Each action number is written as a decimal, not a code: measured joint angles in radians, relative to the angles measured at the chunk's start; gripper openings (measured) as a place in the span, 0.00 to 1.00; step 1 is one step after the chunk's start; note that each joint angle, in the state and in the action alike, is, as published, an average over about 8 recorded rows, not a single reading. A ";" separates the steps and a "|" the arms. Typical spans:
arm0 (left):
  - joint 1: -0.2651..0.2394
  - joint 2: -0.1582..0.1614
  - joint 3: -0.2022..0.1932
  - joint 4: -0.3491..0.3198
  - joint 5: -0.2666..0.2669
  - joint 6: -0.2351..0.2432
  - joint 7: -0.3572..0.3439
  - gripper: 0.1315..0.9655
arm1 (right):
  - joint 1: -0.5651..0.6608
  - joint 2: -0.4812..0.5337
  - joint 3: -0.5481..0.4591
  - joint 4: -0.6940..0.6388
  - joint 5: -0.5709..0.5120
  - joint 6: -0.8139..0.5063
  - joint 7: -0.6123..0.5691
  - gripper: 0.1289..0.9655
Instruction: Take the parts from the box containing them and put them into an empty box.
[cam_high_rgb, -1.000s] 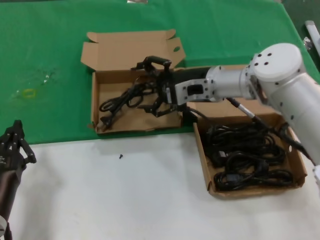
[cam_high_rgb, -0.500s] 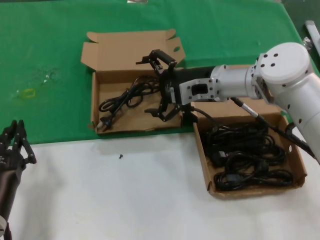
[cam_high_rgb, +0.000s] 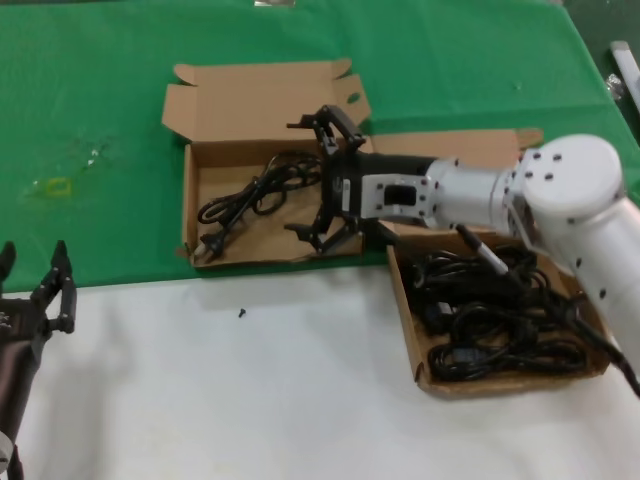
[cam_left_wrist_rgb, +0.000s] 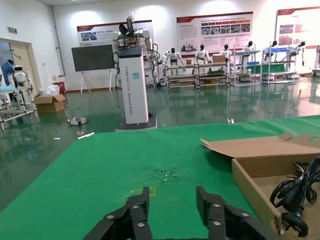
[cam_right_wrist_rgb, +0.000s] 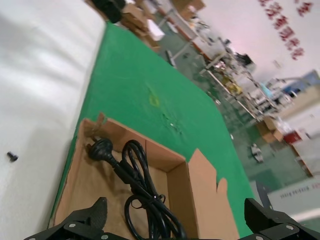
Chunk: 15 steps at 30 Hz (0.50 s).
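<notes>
The idle left gripper (cam_high_rgb: 35, 290) waits, fingers apart and empty, at the table's near left edge. One power cord (cam_high_rgb: 250, 193) lies in the left box (cam_high_rgb: 195, 160), long axis slanting, plug toward the near left corner. The right gripper (cam_high_rgb: 325, 180) hovers over that box's right side, spread wide and empty; several coiled cords (cam_high_rgb: 495, 310) remain in the right box (cam_high_rgb: 600, 330), so most work seems left.

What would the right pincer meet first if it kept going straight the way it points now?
Probably the coiled cord in the left box. The right pincer hangs open over that box's right end, pointing toward the robot's left, with the cord directly ahead. Its height above the cord is unclear, so it could pass over.
</notes>
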<state>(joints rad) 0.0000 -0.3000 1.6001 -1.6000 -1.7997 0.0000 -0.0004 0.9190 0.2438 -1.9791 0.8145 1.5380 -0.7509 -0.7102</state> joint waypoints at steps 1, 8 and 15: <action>0.000 0.000 0.000 0.000 0.000 0.000 0.000 0.17 | -0.014 0.001 0.006 0.012 0.004 0.011 0.011 1.00; 0.000 0.000 0.000 0.000 0.000 0.000 0.000 0.34 | -0.112 0.007 0.046 0.095 0.032 0.091 0.086 1.00; 0.000 0.000 0.000 0.000 0.000 0.000 0.000 0.54 | -0.210 0.013 0.086 0.179 0.060 0.171 0.162 1.00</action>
<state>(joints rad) 0.0000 -0.3000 1.6000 -1.6000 -1.7997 0.0000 -0.0001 0.7094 0.2566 -1.8926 0.9936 1.5978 -0.5797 -0.5483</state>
